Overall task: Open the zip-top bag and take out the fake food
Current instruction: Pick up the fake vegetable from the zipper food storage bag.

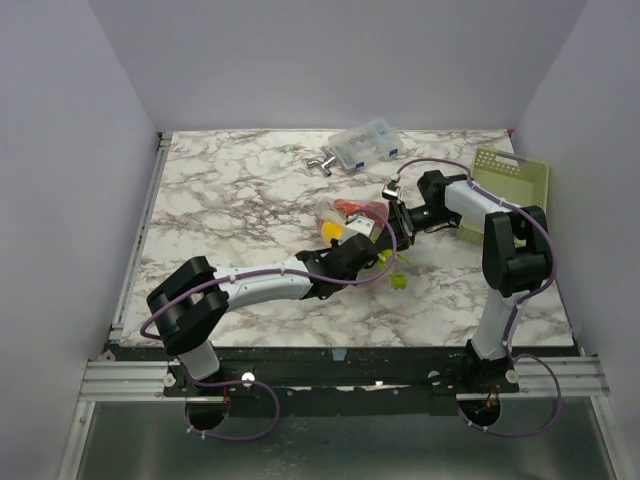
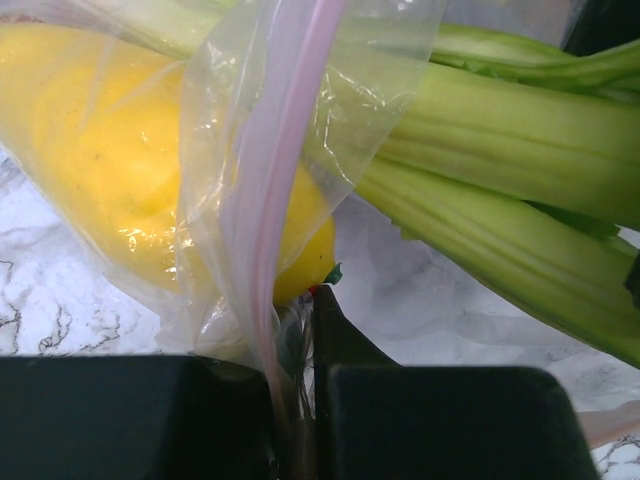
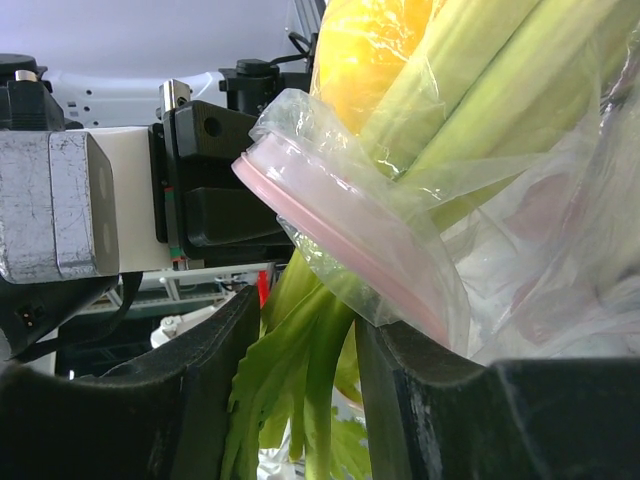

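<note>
Centrally, left pincer clamped on zip-top bag strip, right pincer grip unclear, stalk between its jaws

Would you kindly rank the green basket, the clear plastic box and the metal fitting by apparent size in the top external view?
1. green basket, largest, though partly hidden
2. clear plastic box
3. metal fitting, smallest

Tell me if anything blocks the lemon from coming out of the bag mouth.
Yes. The stalk runs through the open mouth of the zip-top bag, its leafy end hanging between the fingers of the right gripper. The lemon lies beside it under film. The left gripper pinches the pink zipper strip.
</note>
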Controlling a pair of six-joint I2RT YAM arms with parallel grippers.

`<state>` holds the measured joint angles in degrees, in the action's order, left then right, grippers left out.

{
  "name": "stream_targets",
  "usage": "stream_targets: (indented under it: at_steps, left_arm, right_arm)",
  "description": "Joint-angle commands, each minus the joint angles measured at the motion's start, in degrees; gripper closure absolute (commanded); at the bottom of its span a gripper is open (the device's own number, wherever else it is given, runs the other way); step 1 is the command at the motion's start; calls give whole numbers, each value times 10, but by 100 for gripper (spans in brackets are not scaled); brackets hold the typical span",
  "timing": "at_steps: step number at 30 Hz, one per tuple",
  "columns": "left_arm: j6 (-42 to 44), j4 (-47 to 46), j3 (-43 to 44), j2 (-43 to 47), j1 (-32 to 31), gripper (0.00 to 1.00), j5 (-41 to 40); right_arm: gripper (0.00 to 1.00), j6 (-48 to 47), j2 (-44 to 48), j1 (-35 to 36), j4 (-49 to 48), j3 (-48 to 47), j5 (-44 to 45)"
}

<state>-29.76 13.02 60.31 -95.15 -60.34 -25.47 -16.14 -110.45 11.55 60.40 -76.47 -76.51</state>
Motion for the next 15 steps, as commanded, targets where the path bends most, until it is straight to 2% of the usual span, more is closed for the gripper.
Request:
stream_targets:
  at_steps: [1, 3, 10, 13, 15]
  left_arm:
    - [8, -4, 10, 2, 0, 100, 10]
    - [9, -5, 10, 3, 1, 100, 10]
    - [11, -5, 11, 13, 2, 100, 12]
    - [12, -5, 11, 17, 2, 100, 14]
    - [12, -4, 10, 17, 2, 100, 15]
  right_arm:
    - [53, -4, 14, -4, 16, -8, -25]
    - [48, -14, 19, -5, 23, -14, -18]
    - [48, 2, 47, -4, -8, 0, 105]
    - [53, 19, 70, -5, -33, 3, 147]
    - [60, 26, 81, -4, -39, 1, 165]
